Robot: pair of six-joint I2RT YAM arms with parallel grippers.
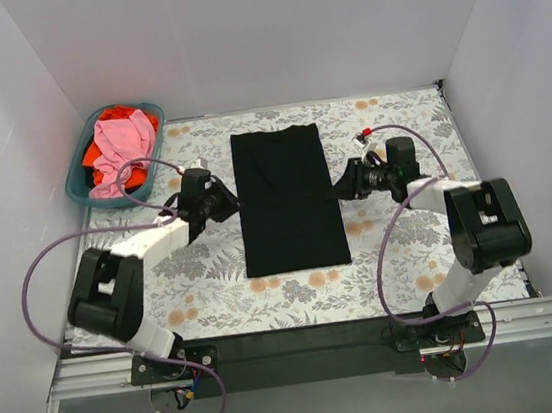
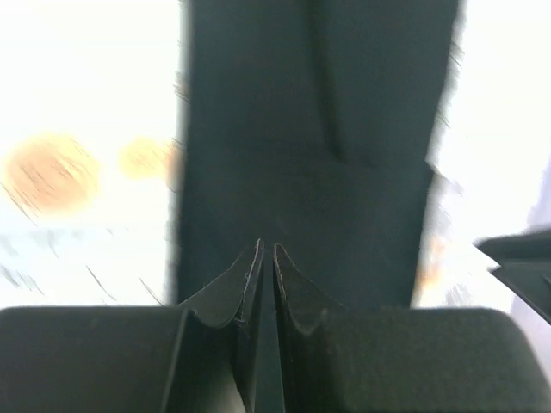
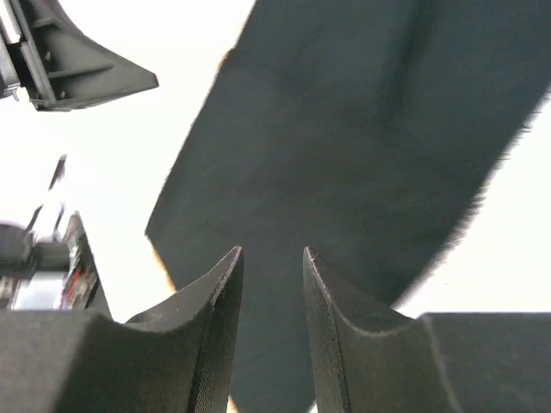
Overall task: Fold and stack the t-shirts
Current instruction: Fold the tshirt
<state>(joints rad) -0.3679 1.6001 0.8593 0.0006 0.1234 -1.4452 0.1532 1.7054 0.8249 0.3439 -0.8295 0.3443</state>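
Note:
The black t-shirt [image 1: 288, 200] lies flat on the table's middle, folded into a long narrow rectangle. It fills only part of the left wrist view [image 2: 318, 129] and the right wrist view [image 3: 362, 129]. My left gripper [image 1: 233, 204] is at the shirt's left edge, low over it, with its jaws slightly open and nothing seen between them. My right gripper [image 1: 339, 187] is at the shirt's right edge, jaws partly open and empty [image 3: 272, 250]. The pink t-shirt [image 1: 122, 145] and the orange-red one [image 1: 119, 113] lie crumpled in the basket.
A teal plastic basket [image 1: 78, 175] stands at the back left corner. A floral cloth [image 1: 411, 240] covers the table. White walls close in the left, back and right sides. Purple cables loop beside both arms.

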